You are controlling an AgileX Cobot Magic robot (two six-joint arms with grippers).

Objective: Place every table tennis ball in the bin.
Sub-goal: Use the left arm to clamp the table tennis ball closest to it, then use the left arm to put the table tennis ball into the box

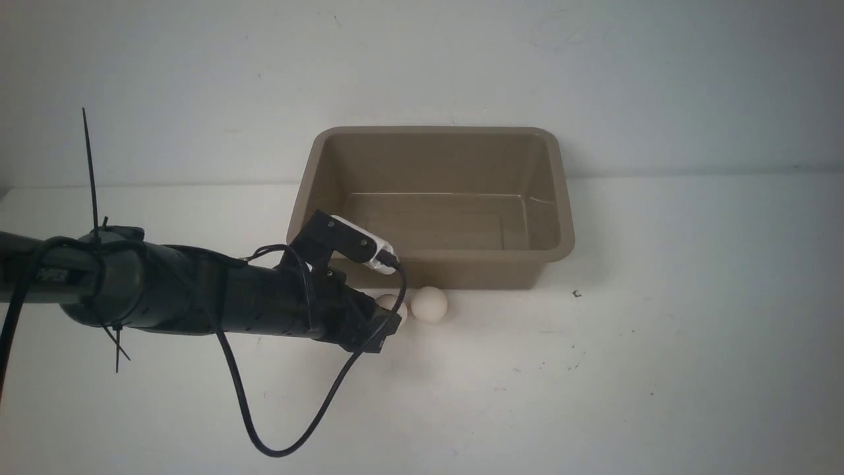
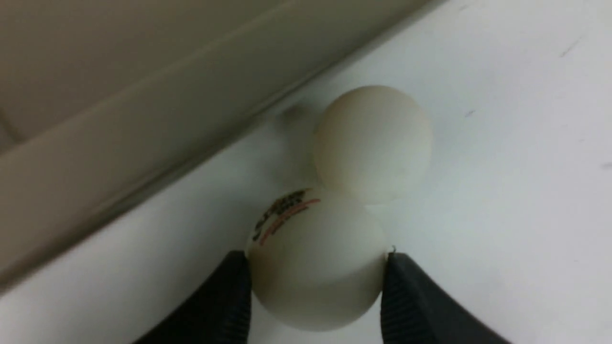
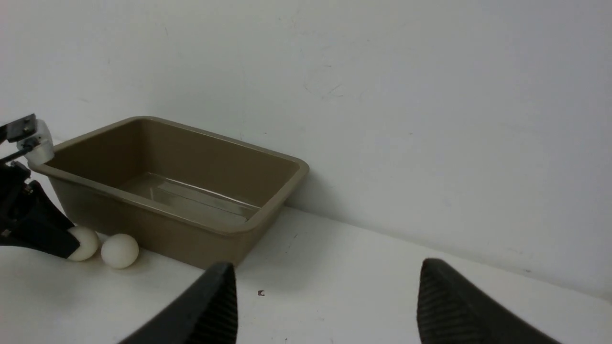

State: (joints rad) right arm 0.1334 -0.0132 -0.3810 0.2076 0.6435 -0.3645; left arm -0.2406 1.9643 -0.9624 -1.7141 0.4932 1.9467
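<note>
Just in front of the bin (image 1: 428, 267), on the table (image 1: 593, 396), the left tool (image 1: 386, 321) pinches the printed ball (image 2: 313, 258), the 2nd ball (image 1: 429, 304) just beside it. Next, I'd guess: lift over the rim, release inside. The right tool (image 3: 325, 296) gapes, empty.

The left arm (image 1: 198, 297) is a black tube with faint pale lettering, bound by black zip ties (image 1: 89, 165). A black cable (image 1: 273, 453) loops from its white-and-black wrist camera (image 1: 359, 243). The right hand (image 3: 327, 267) has dark, finely ribbed fingers (image 3: 217, 306).
</note>
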